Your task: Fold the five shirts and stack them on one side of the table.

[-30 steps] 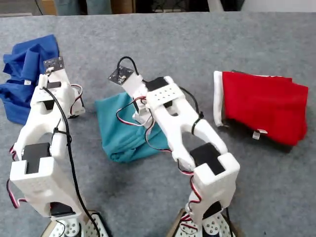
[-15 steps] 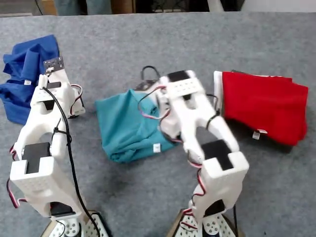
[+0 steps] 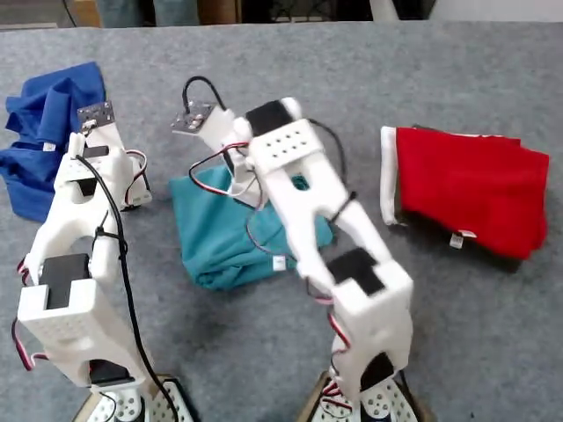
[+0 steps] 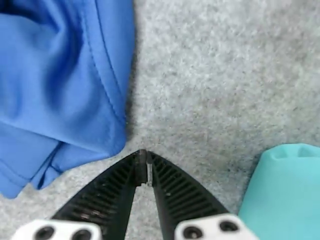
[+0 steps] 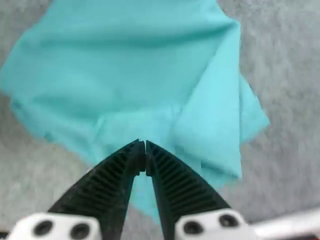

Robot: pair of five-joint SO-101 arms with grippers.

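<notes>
A teal shirt (image 3: 220,237) lies roughly folded in the middle of the table. My right arm (image 3: 299,189) stretches across it. My right gripper (image 5: 145,147) hangs shut just above the teal shirt (image 5: 130,75), holding nothing. A crumpled blue shirt (image 3: 44,132) lies at the far left. My left gripper (image 4: 143,161) is shut and empty over bare carpet, between the blue shirt (image 4: 55,85) and a corner of the teal shirt (image 4: 285,190). A folded red shirt (image 3: 466,189) tops a stack at the right, with a white shirt edge (image 3: 387,176) and dark cloth (image 3: 440,233) under it.
Grey carpet (image 3: 352,79) covers the table. My left arm (image 3: 75,229) stands along the left side, next to the blue shirt. Open carpet lies behind the teal shirt and at the front right.
My right arm swung right toward the red stack, then back left over the teal shirt's far side. The left arm has kept still.
</notes>
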